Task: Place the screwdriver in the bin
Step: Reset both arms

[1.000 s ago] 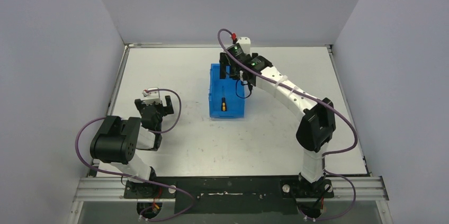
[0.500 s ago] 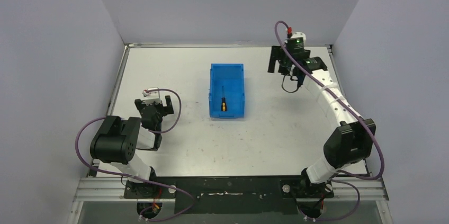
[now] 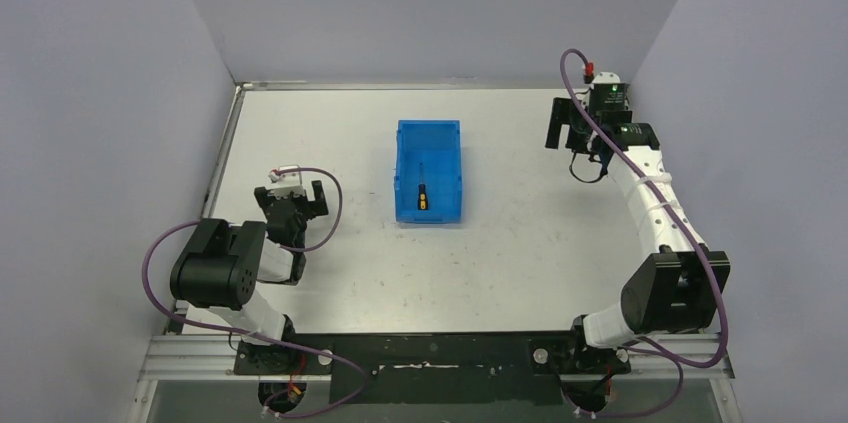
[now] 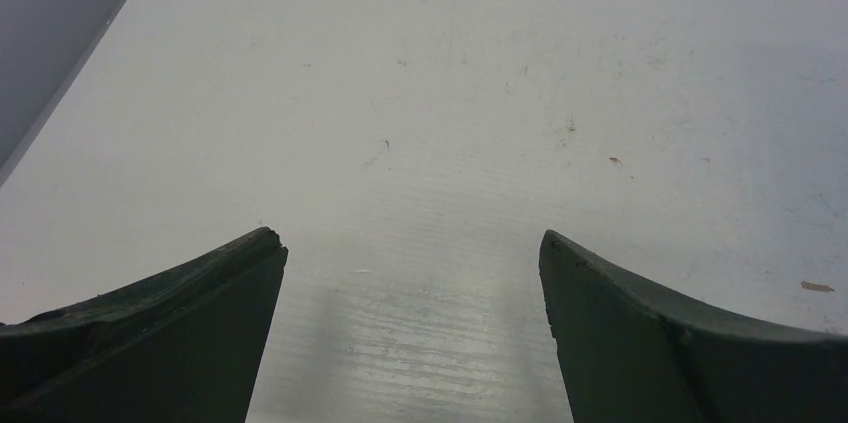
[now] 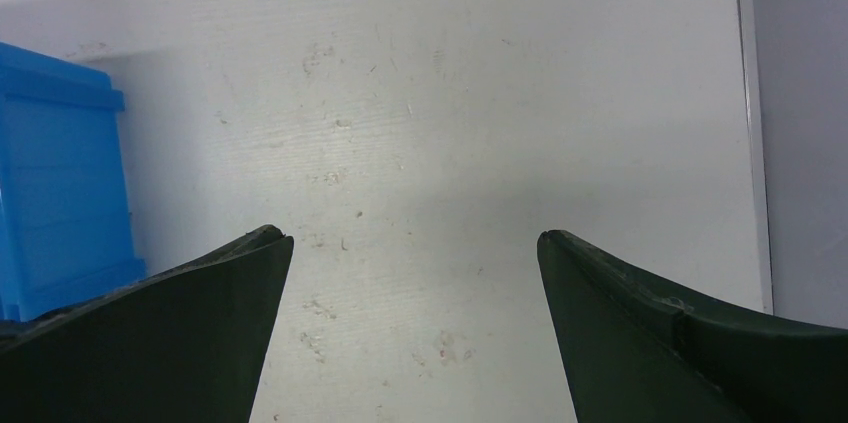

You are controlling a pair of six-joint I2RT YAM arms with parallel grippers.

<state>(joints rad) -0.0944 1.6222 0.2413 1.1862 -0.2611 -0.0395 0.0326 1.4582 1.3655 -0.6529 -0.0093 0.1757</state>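
Observation:
The blue bin point(image 3: 402, 158) stands in the middle of the table. The screwdriver point(image 3: 422, 197) lies inside it near the front wall, orange-yellow and black handle toward me, thin shaft pointing away. My right gripper point(image 3: 562, 129) is open and empty, held above the table at the far right, well clear of the bin. The right wrist view shows its open fingers point(image 5: 411, 243) over bare table, with the bin's outer wall point(image 5: 60, 193) at the left edge. My left gripper point(image 3: 298, 203) is open and empty at the left; the left wrist view point(image 4: 410, 243) shows only table.
Grey walls close the table on the left, back and right. The table's right edge strip point(image 5: 755, 123) shows in the right wrist view. A metal rail point(image 3: 430, 353) with both arm bases runs along the near edge.
My right arm has swung from above the bin's far end out to the far right of the table, gripper open. The screwdriver stays lying in the bin. The left arm has not moved.

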